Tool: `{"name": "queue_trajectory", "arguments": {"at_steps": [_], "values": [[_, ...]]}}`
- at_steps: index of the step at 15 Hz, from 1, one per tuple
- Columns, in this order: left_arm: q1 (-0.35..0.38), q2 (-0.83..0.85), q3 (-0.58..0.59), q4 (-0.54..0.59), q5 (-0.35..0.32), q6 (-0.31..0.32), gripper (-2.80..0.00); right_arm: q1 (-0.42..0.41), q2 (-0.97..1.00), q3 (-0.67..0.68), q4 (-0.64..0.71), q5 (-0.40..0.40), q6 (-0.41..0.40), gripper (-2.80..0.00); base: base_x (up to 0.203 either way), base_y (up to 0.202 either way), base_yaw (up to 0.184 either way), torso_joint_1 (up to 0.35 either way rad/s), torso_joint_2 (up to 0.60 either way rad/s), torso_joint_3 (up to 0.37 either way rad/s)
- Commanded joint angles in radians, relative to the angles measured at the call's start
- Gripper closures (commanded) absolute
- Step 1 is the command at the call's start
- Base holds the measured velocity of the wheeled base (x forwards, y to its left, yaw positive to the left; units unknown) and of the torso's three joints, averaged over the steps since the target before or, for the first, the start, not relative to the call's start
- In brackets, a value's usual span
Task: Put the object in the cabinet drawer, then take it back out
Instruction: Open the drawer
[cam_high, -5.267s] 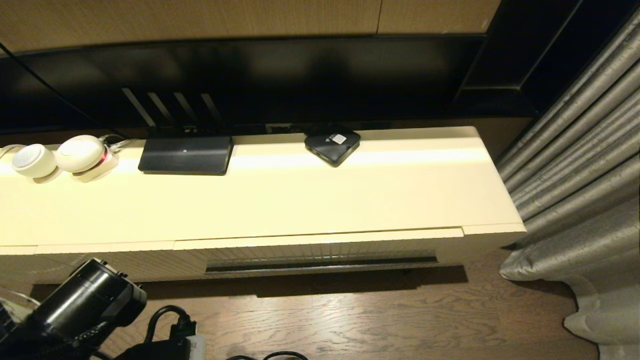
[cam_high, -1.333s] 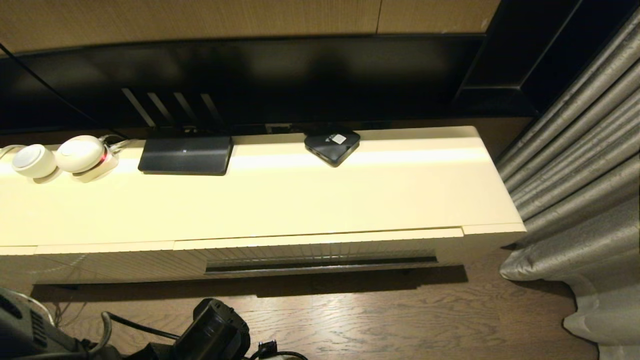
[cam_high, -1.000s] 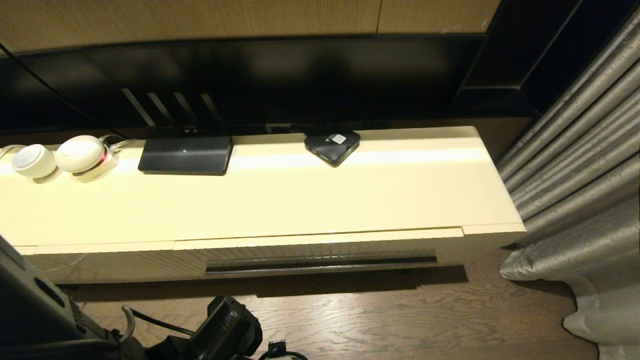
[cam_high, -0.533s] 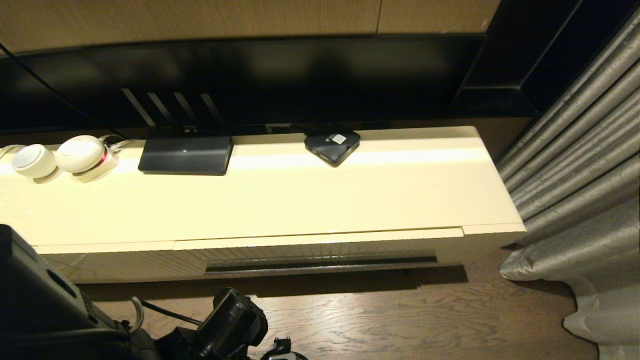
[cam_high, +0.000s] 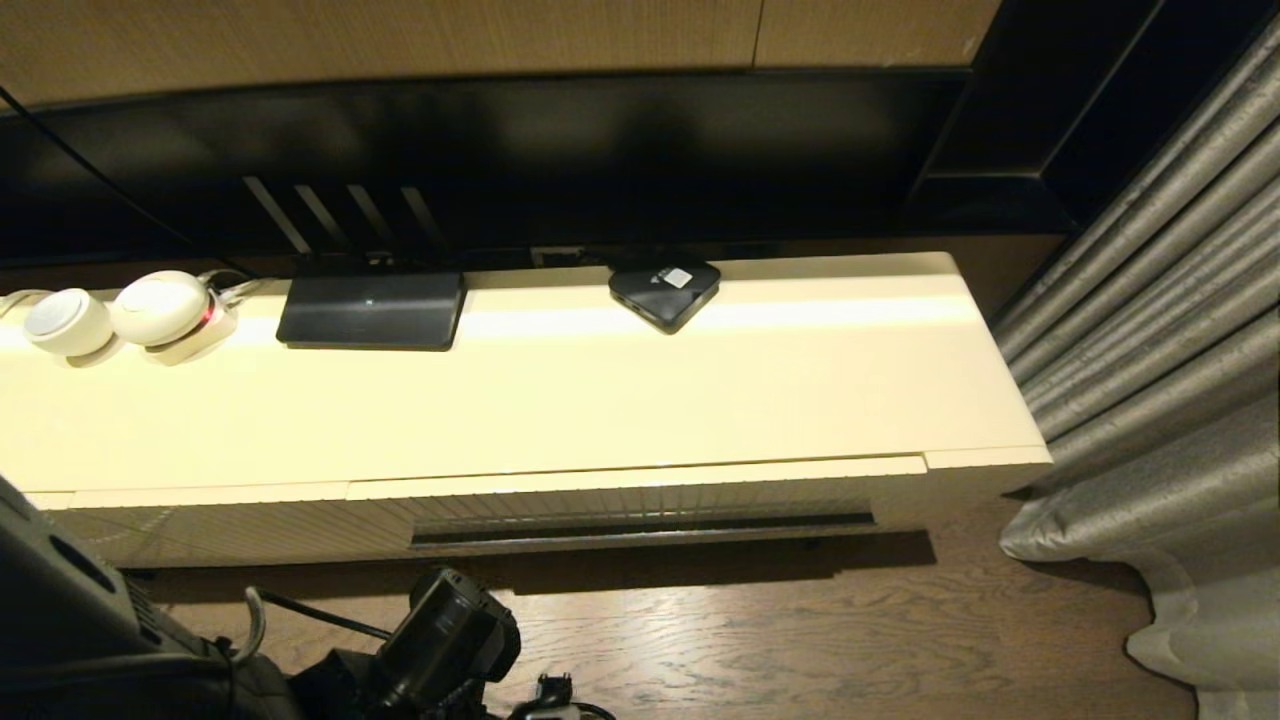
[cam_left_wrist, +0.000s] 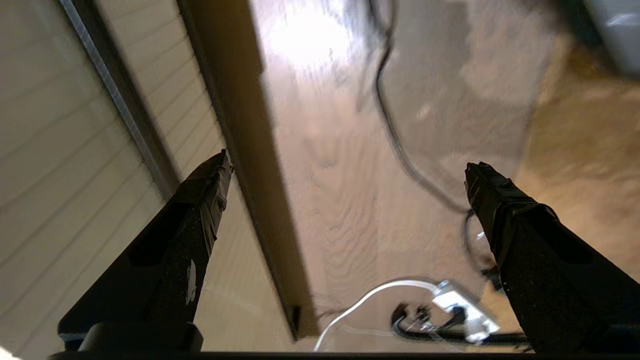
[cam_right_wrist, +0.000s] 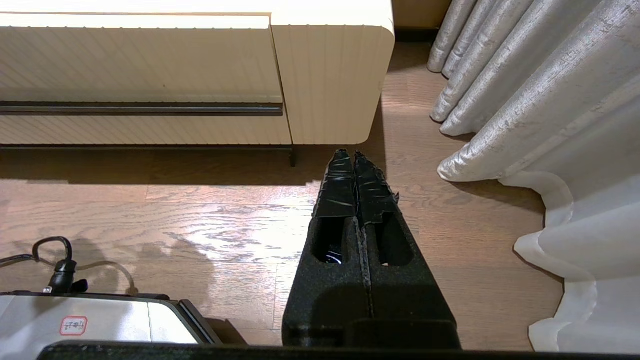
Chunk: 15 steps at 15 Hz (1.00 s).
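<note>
The object is out of view in every frame. The cabinet drawer (cam_high: 640, 495) is pushed in flush with the long cream cabinet (cam_high: 560, 390), its dark slot handle (cam_high: 640, 528) running beneath the ribbed front; it also shows in the right wrist view as the drawer (cam_right_wrist: 135, 60). My left arm (cam_high: 450, 640) hangs low over the floor below the drawer's left end. In its wrist view the left gripper (cam_left_wrist: 347, 165) is open and empty beside the ribbed cabinet front (cam_left_wrist: 60, 130). My right gripper (cam_right_wrist: 354, 155) is shut on nothing, parked over the floor near the cabinet's right end.
On the cabinet top stand a flat black router (cam_high: 372, 310), a small black square box (cam_high: 665, 290) and two white round devices (cam_high: 120, 318). A dark screen (cam_high: 500, 160) hangs behind. Grey curtains (cam_high: 1150, 400) fall at the right. Cables (cam_left_wrist: 400, 125) and a white adapter (cam_left_wrist: 462, 312) lie on the wooden floor.
My left arm has swung from the bottom left corner rightwards to below the drawer's left end, then crept slightly towards the cabinet while its wrist rolled. The right arm has kept still.
</note>
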Motion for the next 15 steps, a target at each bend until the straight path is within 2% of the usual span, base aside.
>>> {"name": "queue_trajectory", "arguments": {"at_steps": [1, 4, 7, 15], "values": [[0.039, -0.017, 0.002, -0.001, -0.006, 0.024, -2.80, 0.000, 0.001, 0.000, 0.000, 0.000, 0.000, 0.00, 0.000, 0.000, 0.000, 0.000, 0.00, 0.000], [0.102, -0.016, -0.005, 0.005, -0.090, 0.036, -2.80, 0.000, 0.001, 0.002, 0.000, 0.002, 0.000, 0.00, 0.000, 0.000, 0.000, 0.000, 0.00, 0.000], [0.129, -0.004, -0.012, 0.013, -0.096, 0.038, -2.80, 0.000, 0.001, 0.001, 0.000, 0.001, 0.000, 0.00, 0.000, 0.000, 0.000, 0.000, 0.00, 0.000], [0.138, 0.053, -0.002, 0.009, -0.092, 0.029, -2.80, 0.000, 0.001, 0.001, 0.000, 0.002, 0.000, 0.00, 0.000, 0.000, 0.000, 0.000, 0.00, 0.000]]}}
